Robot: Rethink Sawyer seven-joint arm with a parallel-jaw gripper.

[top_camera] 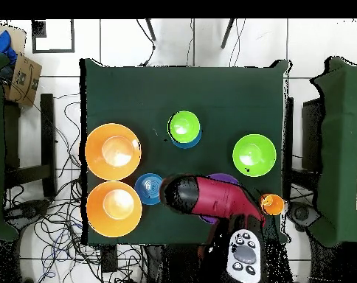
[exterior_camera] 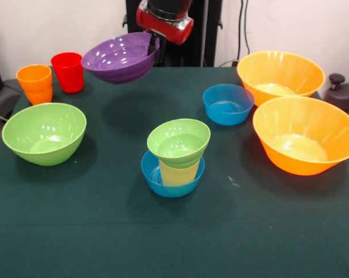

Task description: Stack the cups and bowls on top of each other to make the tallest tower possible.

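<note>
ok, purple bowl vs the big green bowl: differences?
The purple bowl hangs tilted above the table, gripper fingers clamped on its rim; the large green bowl sits upright on the table. Purple looks shallower, green deeper. Both are glossy, round and empty.

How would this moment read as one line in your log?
gripper: shut on purple bowl, lifted | tower: blue bowl, yellow cup, small green bowl

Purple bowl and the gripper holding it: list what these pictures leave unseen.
- Gripper, overhead view: fingertips hidden under the arm; the grip looks shut on the rim.
- Purple bowl, overhead view: mostly covered by the red and black arm.
- Red translucent plastic cup: hidden under the arm overhead.
</note>
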